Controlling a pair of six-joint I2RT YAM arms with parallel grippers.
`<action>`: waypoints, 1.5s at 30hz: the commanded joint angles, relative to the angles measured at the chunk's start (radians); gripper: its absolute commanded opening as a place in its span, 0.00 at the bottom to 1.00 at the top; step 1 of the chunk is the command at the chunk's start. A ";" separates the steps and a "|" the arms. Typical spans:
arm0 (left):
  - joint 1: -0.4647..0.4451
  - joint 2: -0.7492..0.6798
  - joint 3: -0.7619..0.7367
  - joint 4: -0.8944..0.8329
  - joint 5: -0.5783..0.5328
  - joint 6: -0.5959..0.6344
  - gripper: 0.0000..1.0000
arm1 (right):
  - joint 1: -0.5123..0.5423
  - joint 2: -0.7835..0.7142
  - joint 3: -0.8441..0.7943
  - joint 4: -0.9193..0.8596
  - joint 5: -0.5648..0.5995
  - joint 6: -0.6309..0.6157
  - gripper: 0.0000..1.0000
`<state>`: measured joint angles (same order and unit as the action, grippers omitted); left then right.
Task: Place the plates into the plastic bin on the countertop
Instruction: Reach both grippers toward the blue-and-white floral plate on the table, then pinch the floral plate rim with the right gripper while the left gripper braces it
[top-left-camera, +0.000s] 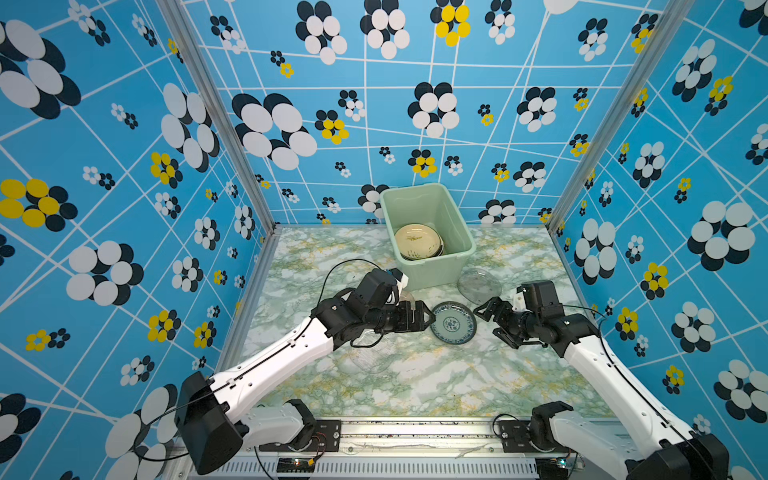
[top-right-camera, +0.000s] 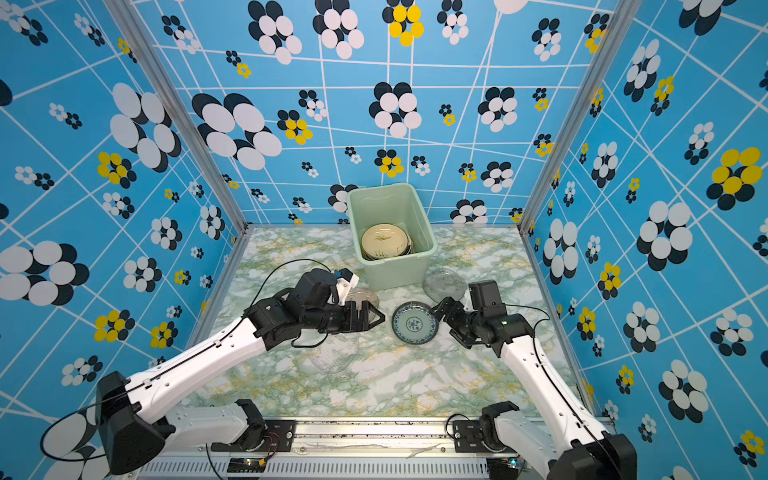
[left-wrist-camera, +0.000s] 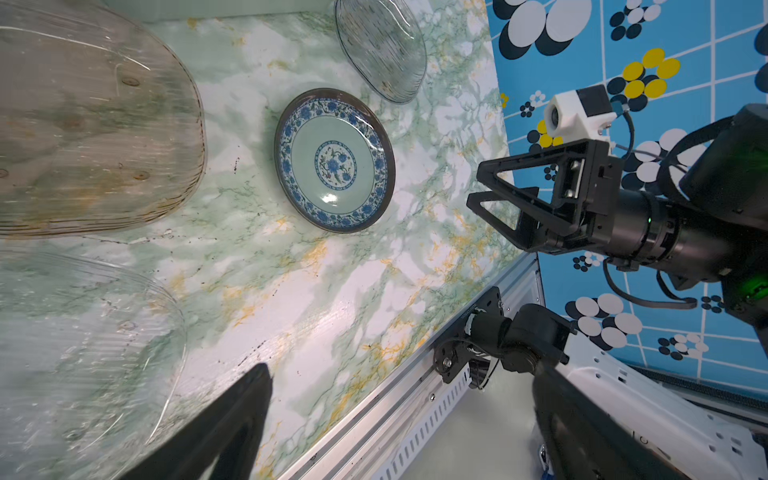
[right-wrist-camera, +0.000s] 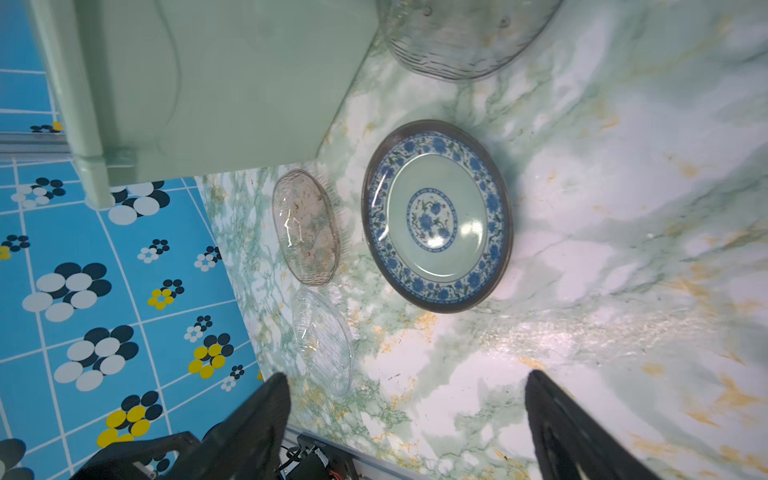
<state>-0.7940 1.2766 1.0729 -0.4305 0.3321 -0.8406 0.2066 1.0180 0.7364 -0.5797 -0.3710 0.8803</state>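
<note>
You are bracketing the blue-patterned plate (top-left-camera: 453, 323) with the left gripper (top-left-camera: 429, 321) and right gripper (top-left-camera: 487, 322), both jaws gaping empty (probably to tip its low rim up for the plastic bin (top-left-camera: 432, 271)).

Both arms stretched inward, tips facing each other.
I see my left arm (top-left-camera: 282, 353) and right arm (top-left-camera: 602, 365) with jaws spread wide, gripping nothing.
</note>
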 joint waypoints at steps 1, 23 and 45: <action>-0.007 0.064 -0.032 0.140 -0.010 -0.094 0.99 | -0.054 0.019 -0.055 0.100 -0.095 -0.009 0.90; -0.010 0.504 -0.123 0.643 0.011 -0.166 0.95 | -0.204 0.468 -0.009 0.279 -0.276 -0.210 0.81; -0.013 0.661 -0.031 0.767 0.077 -0.157 0.73 | -0.204 0.700 0.038 0.421 -0.419 -0.231 0.58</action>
<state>-0.8005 1.9175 1.0069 0.3038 0.3744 -1.0195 0.0044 1.6962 0.7773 -0.1707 -0.7666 0.6655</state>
